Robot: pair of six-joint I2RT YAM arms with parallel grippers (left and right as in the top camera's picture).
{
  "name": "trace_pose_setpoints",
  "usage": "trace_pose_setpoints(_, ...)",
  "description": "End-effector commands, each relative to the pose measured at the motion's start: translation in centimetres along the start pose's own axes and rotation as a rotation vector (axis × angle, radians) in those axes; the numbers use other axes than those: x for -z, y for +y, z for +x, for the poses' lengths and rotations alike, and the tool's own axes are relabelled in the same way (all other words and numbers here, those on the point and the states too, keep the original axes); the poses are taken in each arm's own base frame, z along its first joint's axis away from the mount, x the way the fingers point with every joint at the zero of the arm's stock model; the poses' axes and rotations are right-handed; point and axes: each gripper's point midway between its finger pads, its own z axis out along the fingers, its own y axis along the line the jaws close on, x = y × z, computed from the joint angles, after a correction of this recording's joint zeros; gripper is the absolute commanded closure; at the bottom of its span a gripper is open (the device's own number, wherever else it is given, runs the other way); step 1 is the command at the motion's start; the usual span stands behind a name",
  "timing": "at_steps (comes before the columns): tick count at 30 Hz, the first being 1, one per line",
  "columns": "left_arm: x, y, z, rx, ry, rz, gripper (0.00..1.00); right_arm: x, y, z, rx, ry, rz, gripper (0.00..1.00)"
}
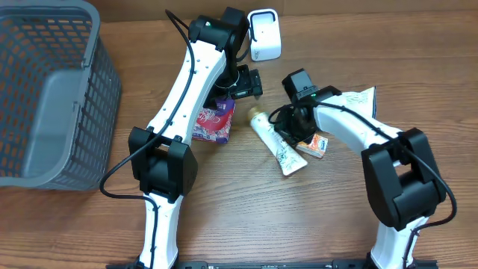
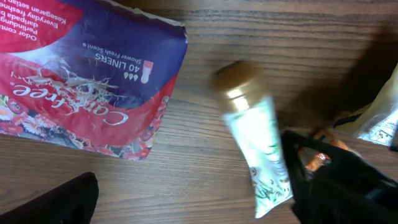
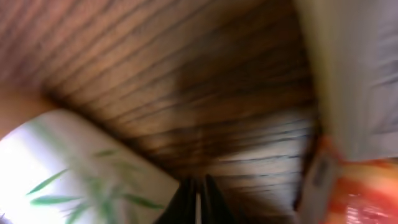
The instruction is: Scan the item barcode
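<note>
Overhead view: left hand (image 1: 245, 82) spread, empty, over the tabletop's (image 1: 246, 213) far middle. Liner packet (image 1: 215, 121) lies just beside it, scanner (image 1: 265, 35) near the far edge. The right hand (image 3: 196, 202) is pressed together beside the tube (image 3: 81, 168).

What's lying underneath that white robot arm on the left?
A red-and-purple plastic pack of liners lies on the wooden table. The left arm hides part of the pack in the overhead view, so its full outline cannot be seen there.

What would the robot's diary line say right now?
left tool: open, near red-purple plastic liner pack | right tool: shut, beside white gold-capped tube | scan: not yet done
</note>
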Motion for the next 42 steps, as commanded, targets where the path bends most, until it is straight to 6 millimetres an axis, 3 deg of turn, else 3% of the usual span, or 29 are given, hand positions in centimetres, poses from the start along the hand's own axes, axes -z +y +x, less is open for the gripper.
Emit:
trace_pose_setpoints(1,0.4,0.3,-0.2,0.006,-0.003,0.007,0.0,-0.6,1.4,1.6,0.022,0.027,-0.01,0.96)
trace_pose_setpoints(5,0.4,0.2,-0.2,0.007,-0.004,0.008,0.02,0.3,4.0,2.5,0.033,0.076,-0.089,0.96)
trace_pose_setpoints(8,0.4,-0.1,0.0,0.004,0.004,0.022,0.14,2.2,4.4,1.3,0.066,0.044,-0.082,0.96)
trace_pose_setpoints(9,0.4,-0.5,0.1,0.001,0.012,0.04,0.22,3.3,4.3,0.3,0.066,0.018,-0.071,0.96)
trace_pose_setpoints(10,0.4,-1.5,0.3,-0.023,0.017,0.083,0.46,5.4,4.0,-1.6,0.066,-0.024,-0.057,0.96)
trace_pose_setpoints(12,0.4,-3.0,0.3,-0.06,0.012,0.137,0.69,7.8,3.5,-3.6,0.074,-0.054,-0.063,0.96)
trace_pose_setpoints(15,0.3,-5.8,0.1,-0.11,-0.026,0.206,0.96,11.1,1.0,-7.3,0.059,-0.093,-0.056,0.96)
trace_pose_setpoints(17,0.4,-8.2,0.0,-0.159,-0.067,0.256,0.96,12.2,-2.4,-9.6,-0.01,-0.102,-0.033,0.95)
trace_pose_setpoints(23,0.7,-16.3,0.5,-0.32,-0.21,0.4,0.96,13.5,-12.3,-13.8,-0.181,-0.124,0.057,0.96)
trace_pose_setpoints(26,-1.1,-19.7,0.8,-0.365,-0.242,0.447,0.96,14.4,-15.9,-15.3,-0.25,-0.169,0.117,0.96)
trace_pose_setpoints(28,-2.7,-20.7,0.9,-0.36,-0.235,0.454,0.96,14.6,-17.6,-15.8,-0.282,-0.181,0.139,0.96)
trace_pose_setpoints(32,-6.5,-21.7,0.6,-0.324,-0.203,0.451,0.96,13.6,-18.3,-15.8,-0.288,-0.171,0.143,0.96)
trace_pose_setpoints(37,-11.5,-22.3,1.2,-0.31,-0.113,0.465,0.96,10.9,-18.3,-14.8,-0.269,-0.147,0.146,0.96)
trace_pose_setpoints(40,-14.4,-20.9,1.3,-0.292,-0.076,0.402,0.96,8.5,-17.6,-13.7,-0.246,-0.118,0.108,0.96)
trace_pose_setpoints(42,-15.8,-18.5,0.5,-0.259,-0.087,0.295,0.96,7.5,-16.2,-12.9,-0.206,-0.086,0.051,0.96)
